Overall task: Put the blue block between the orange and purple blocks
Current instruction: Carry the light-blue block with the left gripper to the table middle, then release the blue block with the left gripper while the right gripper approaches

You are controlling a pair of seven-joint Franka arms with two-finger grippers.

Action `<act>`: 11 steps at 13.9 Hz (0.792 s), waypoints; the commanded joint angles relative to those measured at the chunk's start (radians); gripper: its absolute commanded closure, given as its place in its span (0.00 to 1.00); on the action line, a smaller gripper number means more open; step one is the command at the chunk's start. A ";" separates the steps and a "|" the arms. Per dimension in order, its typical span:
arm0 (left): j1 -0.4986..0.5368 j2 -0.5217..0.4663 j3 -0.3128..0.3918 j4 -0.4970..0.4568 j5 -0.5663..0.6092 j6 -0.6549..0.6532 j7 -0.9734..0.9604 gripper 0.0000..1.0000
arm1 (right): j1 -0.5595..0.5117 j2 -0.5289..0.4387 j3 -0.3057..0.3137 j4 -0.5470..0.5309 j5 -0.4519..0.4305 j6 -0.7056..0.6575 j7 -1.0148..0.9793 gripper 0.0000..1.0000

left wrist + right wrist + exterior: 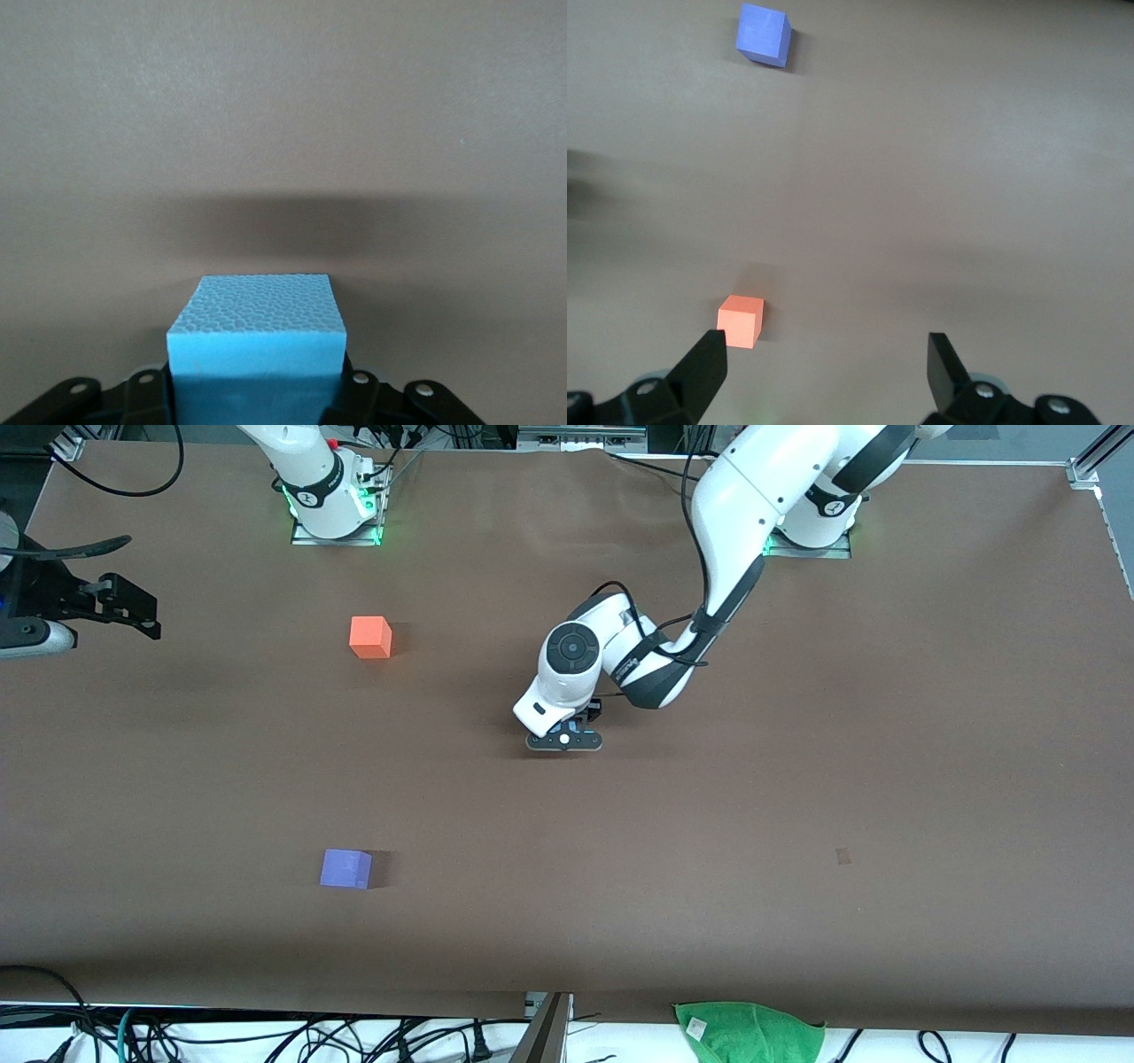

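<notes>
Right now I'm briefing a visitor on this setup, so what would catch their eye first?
Probably the left pincer, low over the middle of the brown table, shut on the blue block. Next, the orange block and, nearer the front camera, the purple block, well apart toward the right arm's end. The right pincer waits open above them.

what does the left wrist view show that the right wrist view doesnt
Only the left wrist view shows the blue block, filling the space between the left gripper's fingers, which are closed against its sides.

Only the right wrist view shows the orange block and the purple block lying apart on the table, and the right gripper open with nothing between its fingers.

Both share the bare brown table.
</notes>
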 commanded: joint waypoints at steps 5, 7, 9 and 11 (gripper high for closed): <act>0.017 -0.076 0.017 0.028 0.017 -0.084 0.020 0.00 | 0.020 0.073 0.007 0.028 0.005 0.031 -0.014 0.00; 0.022 -0.180 0.015 0.028 0.013 -0.208 0.021 0.00 | 0.029 0.139 0.006 0.031 -0.003 0.055 -0.021 0.00; 0.040 -0.280 0.018 0.034 0.013 -0.346 0.012 0.00 | 0.032 0.176 0.006 0.031 -0.003 0.101 -0.021 0.00; 0.095 -0.373 0.026 0.038 0.013 -0.475 0.021 0.00 | 0.042 0.201 0.007 0.031 0.006 0.135 -0.004 0.00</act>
